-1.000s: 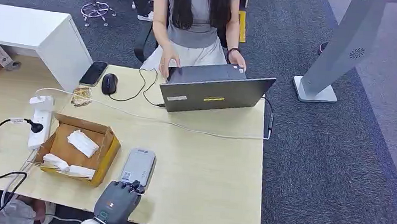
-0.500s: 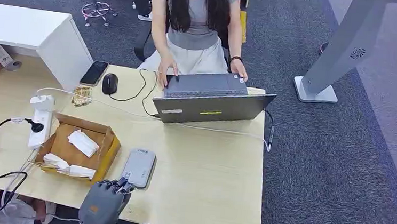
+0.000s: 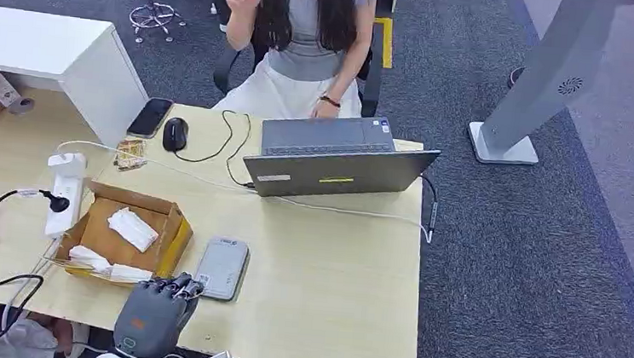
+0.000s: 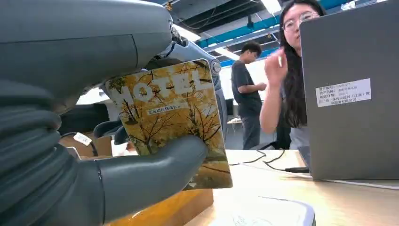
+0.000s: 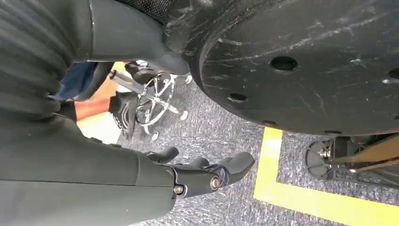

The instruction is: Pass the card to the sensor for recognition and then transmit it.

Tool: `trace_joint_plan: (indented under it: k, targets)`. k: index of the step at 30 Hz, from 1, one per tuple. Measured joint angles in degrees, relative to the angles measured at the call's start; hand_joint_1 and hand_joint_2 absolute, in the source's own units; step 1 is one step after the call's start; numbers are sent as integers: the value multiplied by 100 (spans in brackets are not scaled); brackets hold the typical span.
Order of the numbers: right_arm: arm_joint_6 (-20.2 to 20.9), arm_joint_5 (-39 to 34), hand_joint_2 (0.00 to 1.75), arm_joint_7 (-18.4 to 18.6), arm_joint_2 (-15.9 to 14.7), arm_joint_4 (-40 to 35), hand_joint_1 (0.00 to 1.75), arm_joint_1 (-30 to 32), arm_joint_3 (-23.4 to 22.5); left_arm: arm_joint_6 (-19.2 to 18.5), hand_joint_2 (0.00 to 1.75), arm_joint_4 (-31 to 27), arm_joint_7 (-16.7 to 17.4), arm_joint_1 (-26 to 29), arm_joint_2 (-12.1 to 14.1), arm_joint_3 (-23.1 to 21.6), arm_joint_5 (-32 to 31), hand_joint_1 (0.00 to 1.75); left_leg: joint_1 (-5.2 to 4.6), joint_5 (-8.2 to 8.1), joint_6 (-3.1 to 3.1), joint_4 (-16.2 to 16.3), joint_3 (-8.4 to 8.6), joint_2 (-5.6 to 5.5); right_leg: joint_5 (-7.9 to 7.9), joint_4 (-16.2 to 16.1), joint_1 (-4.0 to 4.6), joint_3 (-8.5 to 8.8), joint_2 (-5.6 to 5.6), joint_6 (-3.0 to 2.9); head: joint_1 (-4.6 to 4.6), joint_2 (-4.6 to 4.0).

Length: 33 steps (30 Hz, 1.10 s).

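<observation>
The left hand point(image 3: 151, 322) hangs at the near edge of the table point(image 3: 324, 265), just beside the grey card sensor point(image 3: 221, 267), which lies right of an open cardboard box point(image 3: 128, 237). Its thumb and fingers pinch an upright hotel card point(image 4: 175, 117) printed with yellow trees. The right hand point(image 5: 207, 176) hangs over carpet, fingers spread, holding nothing. At the far side, a person point(image 3: 304, 33) sits behind a laptop point(image 3: 341, 157).

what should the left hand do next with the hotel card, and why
Probably carry the card forward and lay it over the grey card reader. The left hand already holds the hotel card between thumb and fingers, and in the head view it sits at the table's near edge just short of the reader, so the card likely isn't over the sensor yet.
</observation>
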Motion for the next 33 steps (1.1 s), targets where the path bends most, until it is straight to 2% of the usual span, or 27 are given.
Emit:
trace_joint_plan:
  k: [4,11,19,23,30,33]
  targets:
    - [11,11,175,4,0,0,0,-2,0,-15,175,4,-176,-25,-35,115,18,175,0,0,0,0,1,0,0,0,0,-2,0,0,0,0]
    - [35,26,175,52,-2,4,0,-20,28,-203,175,232,-551,-294,-251,538,116,175,0,2,1,0,4,0,1,0,0,2,1,0,0,0]
    - [118,94,175,76,-37,7,0,-60,133,-503,175,1005,-966,-917,-481,922,227,175,0,5,5,1,8,-1,4,0,0,6,0,0,0,0]
    - [135,125,175,107,-50,7,0,-81,197,-577,175,1401,-1012,-1238,-609,979,114,175,0,5,6,3,8,-2,5,0,0,8,-2,1,0,0]
    - [136,125,175,109,-52,7,0,-82,199,-579,175,1417,-1012,-1252,-616,979,111,175,0,5,6,3,8,-2,5,0,0,7,-1,1,0,0]
    - [186,127,175,114,-70,7,0,-89,247,-592,175,1983,-1080,-1618,-791,981,136,175,0,5,6,5,8,-1,5,0,0,7,0,2,0,0]
